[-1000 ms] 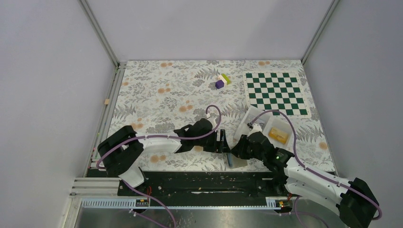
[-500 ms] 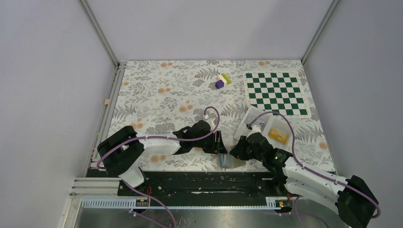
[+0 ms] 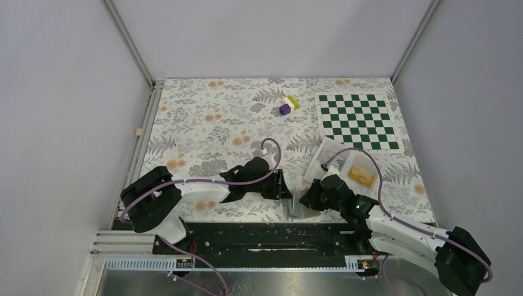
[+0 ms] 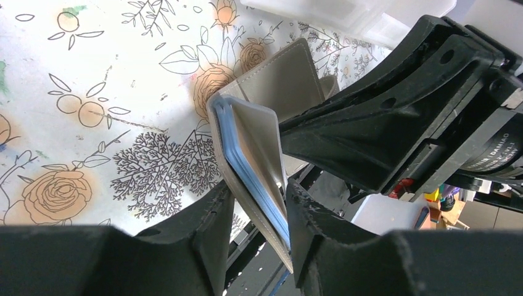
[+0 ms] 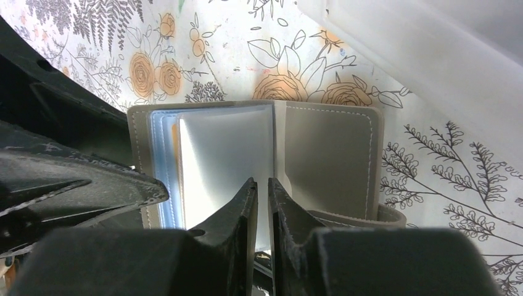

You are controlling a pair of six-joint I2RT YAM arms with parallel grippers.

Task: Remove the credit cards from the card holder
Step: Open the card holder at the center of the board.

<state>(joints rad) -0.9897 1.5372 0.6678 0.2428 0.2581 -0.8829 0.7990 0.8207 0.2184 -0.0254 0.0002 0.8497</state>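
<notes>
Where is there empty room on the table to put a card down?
The flowery cloth is bare from its left edge to the little blocks. The chessboard is bare too. Crowded: the front, where the left tool and right tool grip the card holder beside the tray.

We see the card holder (image 3: 295,203), low in the middle of the frame, grey outside with pale stitching and light blue within. The tablecloth (image 3: 210,123) is white with grey ferns and orange blooms; at upper right we find a green-and-white chequered mat (image 3: 358,120), and left of it a purple block (image 3: 284,110) and a yellow-green block (image 3: 293,102)
</notes>
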